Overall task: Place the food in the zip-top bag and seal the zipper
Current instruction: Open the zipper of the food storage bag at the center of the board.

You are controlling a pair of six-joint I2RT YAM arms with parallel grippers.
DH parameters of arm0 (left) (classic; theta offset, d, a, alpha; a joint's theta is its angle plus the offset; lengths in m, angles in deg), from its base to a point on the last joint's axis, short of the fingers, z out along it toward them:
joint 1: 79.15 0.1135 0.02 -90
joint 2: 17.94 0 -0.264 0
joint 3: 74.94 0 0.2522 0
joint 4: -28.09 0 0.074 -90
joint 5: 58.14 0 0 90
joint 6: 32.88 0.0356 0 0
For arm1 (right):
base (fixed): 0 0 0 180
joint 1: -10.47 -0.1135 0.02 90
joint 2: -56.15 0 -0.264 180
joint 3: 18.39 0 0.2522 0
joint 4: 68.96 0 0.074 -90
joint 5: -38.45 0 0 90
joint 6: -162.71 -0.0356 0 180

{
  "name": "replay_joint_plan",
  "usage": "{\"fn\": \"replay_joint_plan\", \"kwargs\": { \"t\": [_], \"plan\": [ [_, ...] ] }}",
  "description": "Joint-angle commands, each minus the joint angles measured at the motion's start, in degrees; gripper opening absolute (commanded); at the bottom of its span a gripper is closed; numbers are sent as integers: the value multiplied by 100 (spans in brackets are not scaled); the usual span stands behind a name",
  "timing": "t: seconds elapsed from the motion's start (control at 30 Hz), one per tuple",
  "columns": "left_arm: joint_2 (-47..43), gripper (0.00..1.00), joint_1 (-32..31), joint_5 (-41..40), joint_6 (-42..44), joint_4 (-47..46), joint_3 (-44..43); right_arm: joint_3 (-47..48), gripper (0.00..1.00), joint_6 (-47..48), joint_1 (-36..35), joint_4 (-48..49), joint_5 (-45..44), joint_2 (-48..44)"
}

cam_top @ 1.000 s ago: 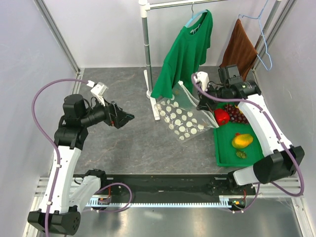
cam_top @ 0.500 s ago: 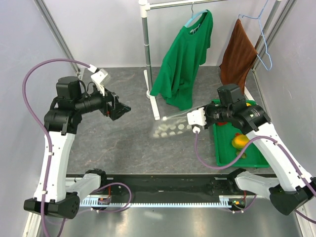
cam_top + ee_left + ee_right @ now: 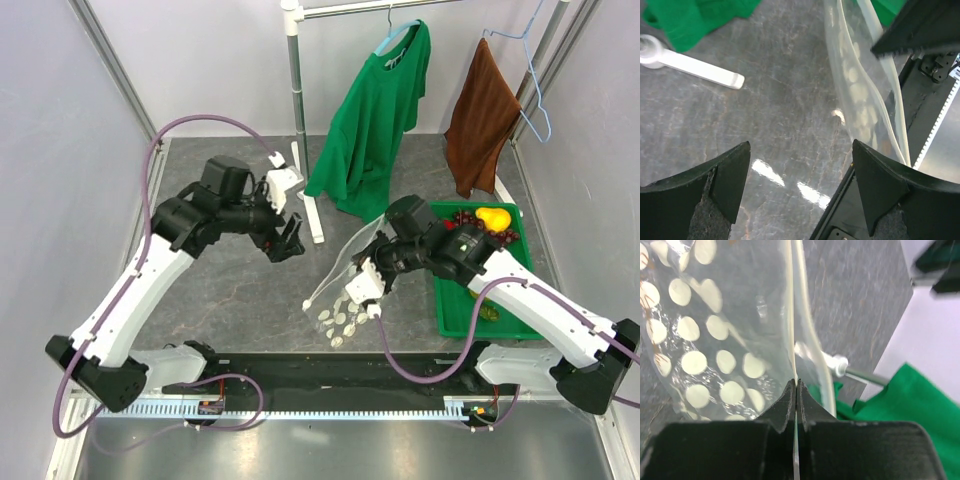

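My right gripper (image 3: 383,258) is shut on the mouth edge of the zip-top bag (image 3: 345,295), a clear bag with white dots. It holds the bag hanging over the table's front centre. In the right wrist view the jaws (image 3: 796,386) pinch the zipper (image 3: 791,300), and the dotted bag (image 3: 700,340) hangs to the left. My left gripper (image 3: 290,245) is open and empty just left of the bag (image 3: 860,90). The food lies on the green tray (image 3: 440,310): a yellow mango (image 3: 490,218), dark grapes (image 3: 508,237) and a red pepper (image 3: 447,224) partly hidden by my right arm.
A white rack pole and its foot (image 3: 312,215) stand behind the bag, with a green shirt (image 3: 375,110) and a brown cloth (image 3: 483,105) hanging on it. The foot (image 3: 690,67) shows in the left wrist view. A small green-yellow piece (image 3: 487,313) lies on the tray.
My right arm has swung the bag from beside the tray to the front centre. My left arm has moved right, toward the bag.
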Motion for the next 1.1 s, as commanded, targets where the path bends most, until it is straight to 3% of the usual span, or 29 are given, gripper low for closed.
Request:
{"fn": "replay_joint_plan", "kwargs": {
  "t": [0.0, 0.17, 0.73, 0.83, 0.93, 0.97, 1.03, 1.07],
  "plan": [
    [365, 88, -382, -552, -541, -247, -395, -214, 0, 75, -448, 474, -123, -71],
    [490, 87, -1015, -779, -532, -274, -221, -223, 0, -144, -642, 492, -281, -53],
    [797, 86, -1474, -561, -910, -423, 183, -65, 0, -400, -871, 606, -474, 96],
    [824, 75, -1474, -675, -998, -388, 385, -13, 0, -461, -871, 667, -484, 114],
    [771, 53, -1273, -535, -1121, -204, 430, 58, 0, -654, -888, 842, -545, 149],
    [745, 39, -967, -247, -1165, -142, 422, 75, 0, -716, -906, 930, -615, 158],
    [631, 28, -605, 27, -1174, 60, 255, 145, 0, -830, -959, 1158, -677, 228],
    [587, 16, -325, 46, -1148, 139, 150, 181, 0, -865, -967, 1212, -686, 245]
  ]
}}
